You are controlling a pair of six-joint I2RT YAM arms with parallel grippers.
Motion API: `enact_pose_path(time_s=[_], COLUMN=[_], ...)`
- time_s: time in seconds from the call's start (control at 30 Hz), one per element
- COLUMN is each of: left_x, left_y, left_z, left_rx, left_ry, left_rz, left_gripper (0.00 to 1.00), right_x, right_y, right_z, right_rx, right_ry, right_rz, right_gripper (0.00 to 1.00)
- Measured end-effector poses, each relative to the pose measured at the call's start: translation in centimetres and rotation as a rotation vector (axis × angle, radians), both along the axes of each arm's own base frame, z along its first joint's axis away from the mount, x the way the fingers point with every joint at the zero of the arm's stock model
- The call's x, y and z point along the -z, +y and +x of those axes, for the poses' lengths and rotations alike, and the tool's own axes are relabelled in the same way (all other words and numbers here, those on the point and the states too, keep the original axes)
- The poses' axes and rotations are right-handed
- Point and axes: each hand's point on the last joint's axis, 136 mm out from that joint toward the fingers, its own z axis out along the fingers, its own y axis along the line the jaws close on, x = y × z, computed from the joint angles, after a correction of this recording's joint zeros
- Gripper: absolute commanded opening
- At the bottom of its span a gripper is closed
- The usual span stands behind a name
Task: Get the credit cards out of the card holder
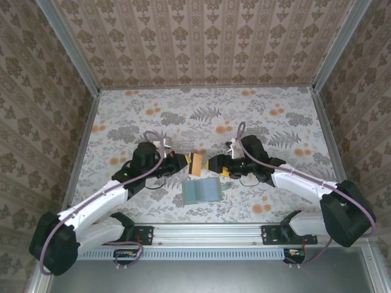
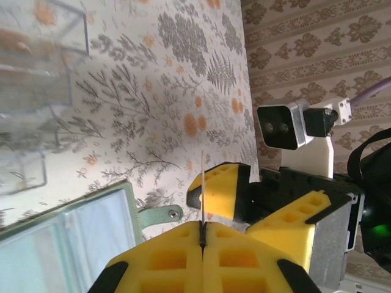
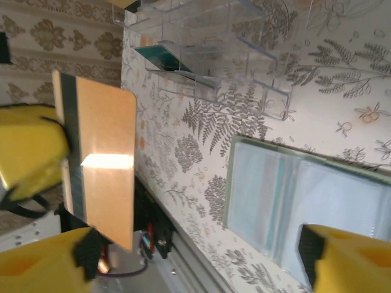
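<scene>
Spotted a clear plastic compartment tray (image 1: 181, 145) around the middle of the worktop (image 1: 263, 116), a bit toward the left edge. See-through walls, several open-topped cells. Gotta love the grey-fern-and-orange-flower print covering that worktop lol. Boxed in by brown damask wallpaper (image 1: 201, 36) on three sides, plus an aluminium rail (image 1: 208, 231) running along the near edge.

Soft, even light covers the counter (image 1: 153, 116), and shadows on it are faint. In the right wrist view a white band of glare crosses the orange credit card (image 3: 107, 122), and the near foreground is blurred. In the left wrist view the clear tray (image 2: 30, 91) looks washed out and unfocused.
</scene>
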Motion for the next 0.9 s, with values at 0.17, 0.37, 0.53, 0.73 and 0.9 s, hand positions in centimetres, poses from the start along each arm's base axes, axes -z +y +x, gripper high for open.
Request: enact_pose_path(time_s=[0.17,0.37,0.53,0.73,0.9], left_x=[-2.8,-3.5,-4.2,-4.5,-4.2], left_y=[2.5,5.2,6.9,8.3,9.0], left_z=[1.0,1.8,2.6,3.6,4.3], left_rx=[-0.005,0.018,0.094,0.269,0.432], left_ry=[-0.125,-0.270,-0.478,-0.783,-0.978], left_rz=[0.133,0.367,0.591,0.860,1.049], left_gripper=[0.00,0.00,0.00,0.00,0.00], right_x=[-1.4,-2.1,-2.6,-2.9,-2.9], right_y=[-0.4,-0.8,-1.3,-2.2,-2.9], right_z=[0.7,1.4,2.0,2.8,3.4], right_rx=[0.001,0.001,0.004,0.022,0.041], right_ry=[-0.055,-0.094,-0.120,-0.135,-0.140], right_rz=[-0.028,-0.072,-0.100,-0.110,-0.117], right_gripper=[1.00,1.00,1.00,1.00,1.00])
